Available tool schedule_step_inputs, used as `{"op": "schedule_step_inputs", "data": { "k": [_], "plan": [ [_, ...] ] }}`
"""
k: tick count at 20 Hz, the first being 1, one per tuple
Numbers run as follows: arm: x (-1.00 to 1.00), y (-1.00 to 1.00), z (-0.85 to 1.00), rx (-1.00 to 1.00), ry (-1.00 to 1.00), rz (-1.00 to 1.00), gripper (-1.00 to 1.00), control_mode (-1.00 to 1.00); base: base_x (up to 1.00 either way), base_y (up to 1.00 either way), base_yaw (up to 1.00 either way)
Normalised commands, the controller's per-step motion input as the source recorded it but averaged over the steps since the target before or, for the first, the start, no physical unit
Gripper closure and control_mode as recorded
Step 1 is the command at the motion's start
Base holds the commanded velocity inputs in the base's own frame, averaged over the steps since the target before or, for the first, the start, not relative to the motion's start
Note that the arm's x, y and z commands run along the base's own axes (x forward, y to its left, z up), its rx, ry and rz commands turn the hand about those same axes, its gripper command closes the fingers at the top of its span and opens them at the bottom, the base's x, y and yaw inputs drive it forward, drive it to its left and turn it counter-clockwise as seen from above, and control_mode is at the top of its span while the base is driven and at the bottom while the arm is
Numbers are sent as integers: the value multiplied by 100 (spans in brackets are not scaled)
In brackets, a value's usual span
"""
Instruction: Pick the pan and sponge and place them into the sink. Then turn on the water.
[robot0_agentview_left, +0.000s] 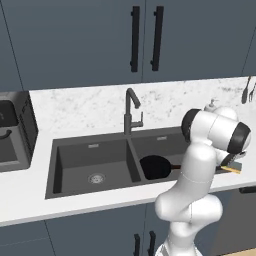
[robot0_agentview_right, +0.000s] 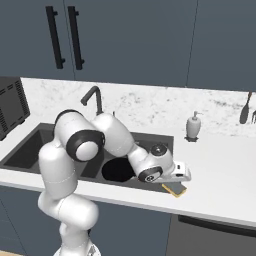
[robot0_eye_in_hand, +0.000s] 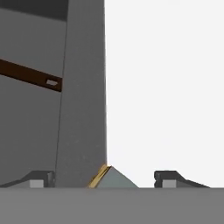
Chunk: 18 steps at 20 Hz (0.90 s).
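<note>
Between our fingertips (robot0_eye_in_hand: 42, 178) in the hand view sits a corner of the sponge (robot0_eye_in_hand: 105, 177), yellow edge up, with both tips standing apart from it; we see the jaws spread and clenching nothing. From left to right in the right base view, we find the black appliance (robot0_agentview_right: 11, 107) on the counter (robot0_agentview_right: 225, 170), then the sink (robot0_agentview_right: 30, 150) with its faucet (robot0_agentview_right: 94, 97) behind the divider. Next comes the pan (robot0_agentview_right: 117, 170), lying in the right basin, its brown handle (robot0_eye_in_hand: 30, 74) ending at the basin wall. Our gripper (robot0_agentview_right: 179, 181) is lowered over the sponge on the counter just beside the sink's right rim. Farther right stands the soap dispenser (robot0_agentview_right: 193, 125).
</note>
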Motion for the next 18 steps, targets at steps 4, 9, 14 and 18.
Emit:
{"op": "schedule_step_inputs", "data": {
  "k": [4,9,14,18],
  "plan": [
    [-5,0,-84,0,5,0,-100,-100,0,0,0],
    [-12,0,-86,0,4,0,100,-100,0,0,0],
    [-14,0,-76,0,2,0,100,-100,0,0,0],
    [-20,0,-64,0,0,0,100,-100,0,0,0]
  ]
}}
